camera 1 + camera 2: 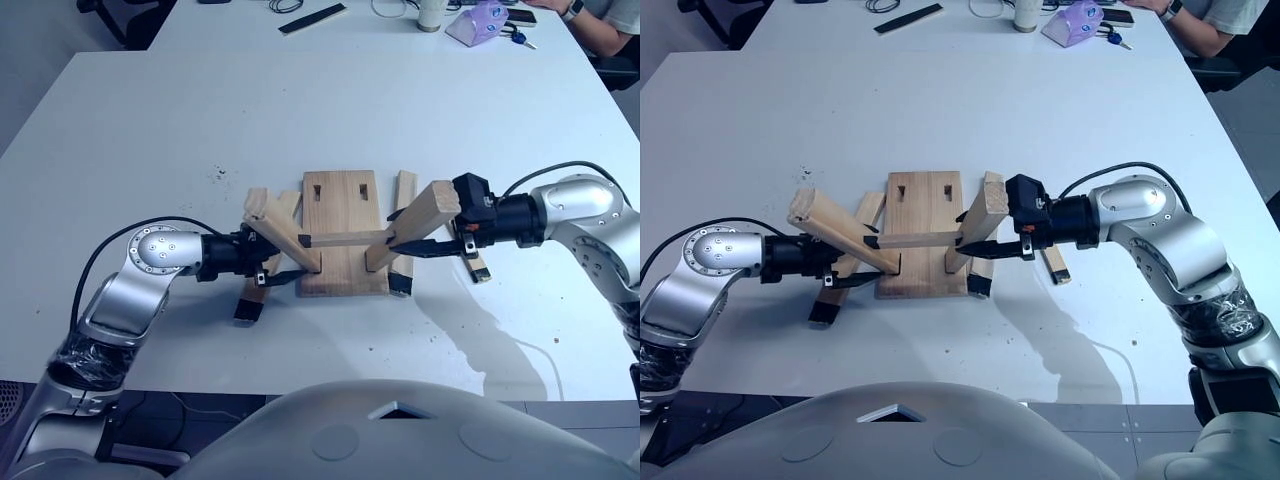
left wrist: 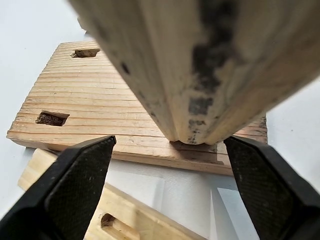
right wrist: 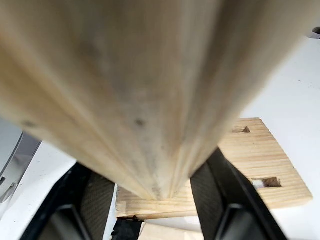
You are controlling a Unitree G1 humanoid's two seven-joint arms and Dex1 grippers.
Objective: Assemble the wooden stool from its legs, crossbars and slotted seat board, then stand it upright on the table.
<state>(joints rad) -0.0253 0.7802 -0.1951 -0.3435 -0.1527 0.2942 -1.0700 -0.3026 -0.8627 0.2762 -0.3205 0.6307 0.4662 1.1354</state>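
**Legs stand in the seat board's near slots**

Your right gripper point(image 1: 420, 245) is clamped on the right leg point(image 1: 420, 215), probably to hold it in its slot. The left gripper point(image 1: 275, 272) has its fingers apart astride the left leg point(image 1: 280, 225), only steadying it. The crossbar point(image 1: 345, 239) is joined only to the right leg, above the seat board point(image 1: 340, 195), which lies flat on the table point(image 1: 150, 130).

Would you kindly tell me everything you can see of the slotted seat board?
The slotted seat board is a rectangular slab of pale, grained wood lying flat on the white table. Two rectangular slots show open near its far edge. The left leg and right leg, tilted and not yet joined by a crossbar, have their lower ends in its near slots. Loose wooden pieces lie beside it on both sides.
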